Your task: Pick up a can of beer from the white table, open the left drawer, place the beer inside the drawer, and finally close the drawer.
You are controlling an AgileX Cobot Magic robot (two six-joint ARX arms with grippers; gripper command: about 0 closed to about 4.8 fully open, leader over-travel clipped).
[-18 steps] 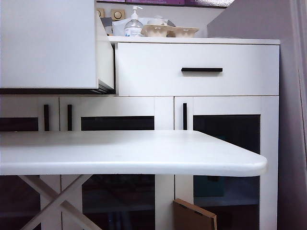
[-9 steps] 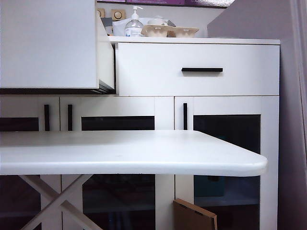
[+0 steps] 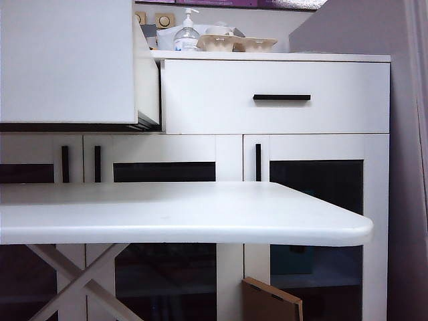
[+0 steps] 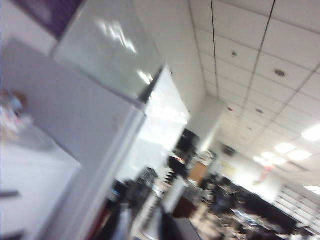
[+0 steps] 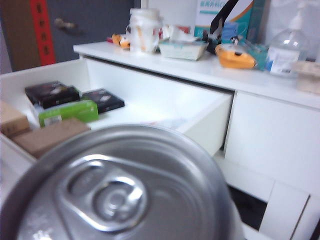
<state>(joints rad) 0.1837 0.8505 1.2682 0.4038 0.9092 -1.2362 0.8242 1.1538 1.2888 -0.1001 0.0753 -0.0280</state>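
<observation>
The silver aluminium can of beer [image 5: 125, 190] with its pull-tab top is filling the right wrist view, sitting just short of the open white left drawer [image 5: 150, 107]. The right gripper itself is not showing, so whether it is clamping the can cannot be told, though the can is riding directly under that camera. Inside the drawer, a green carton [image 5: 67, 111], dark flat boxes [image 5: 52, 93] and a brown cardboard box [image 5: 50, 136] are crowding one end. Risk: the can is likely to tip if lowered onto these. The left gripper is out of frame; its blurred view is facing the ceiling, jaw state undeterminable.
</observation>
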